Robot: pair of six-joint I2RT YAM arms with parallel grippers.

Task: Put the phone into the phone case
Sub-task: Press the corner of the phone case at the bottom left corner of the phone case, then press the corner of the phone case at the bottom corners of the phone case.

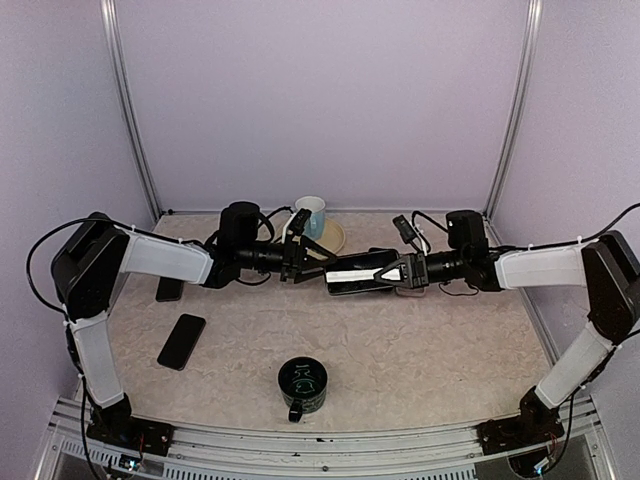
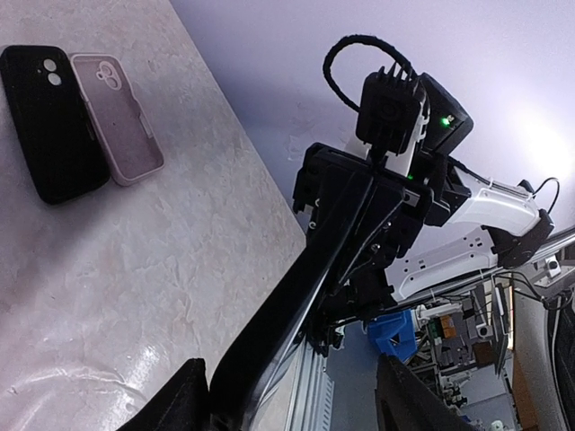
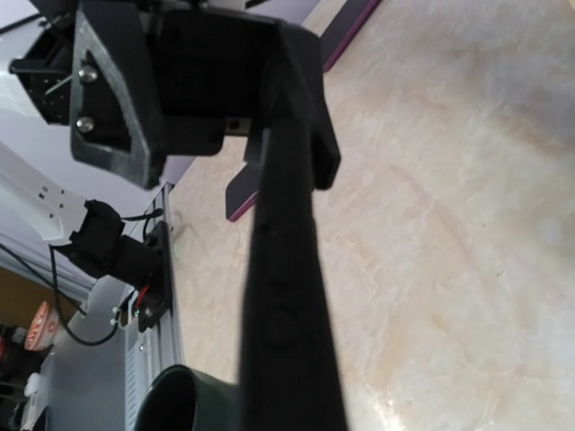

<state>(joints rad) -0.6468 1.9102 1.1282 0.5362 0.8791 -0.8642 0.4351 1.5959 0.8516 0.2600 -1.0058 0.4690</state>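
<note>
Above the middle of the table hangs the phone (image 1: 356,271), lying level, its screen reflecting pale and a black phone case round its edges. My right gripper (image 1: 398,270) is shut on its right end. My left gripper (image 1: 303,258) is at its left end with the jaws apart. In the left wrist view the cased phone's black edge (image 2: 296,296) runs beside one finger (image 2: 175,400), with a wide gap to the other finger (image 2: 413,395). The right wrist view shows the case's side (image 3: 287,296) with button bumps; its own fingers are hidden there.
A black case (image 2: 49,121) and a pink case (image 2: 117,117) lie side by side on the table under the arms. A dark phone (image 1: 182,341) lies at front left and another (image 1: 170,289) under the left arm. A green mug (image 1: 302,386) stands near the front, a light blue mug (image 1: 310,212) at the back.
</note>
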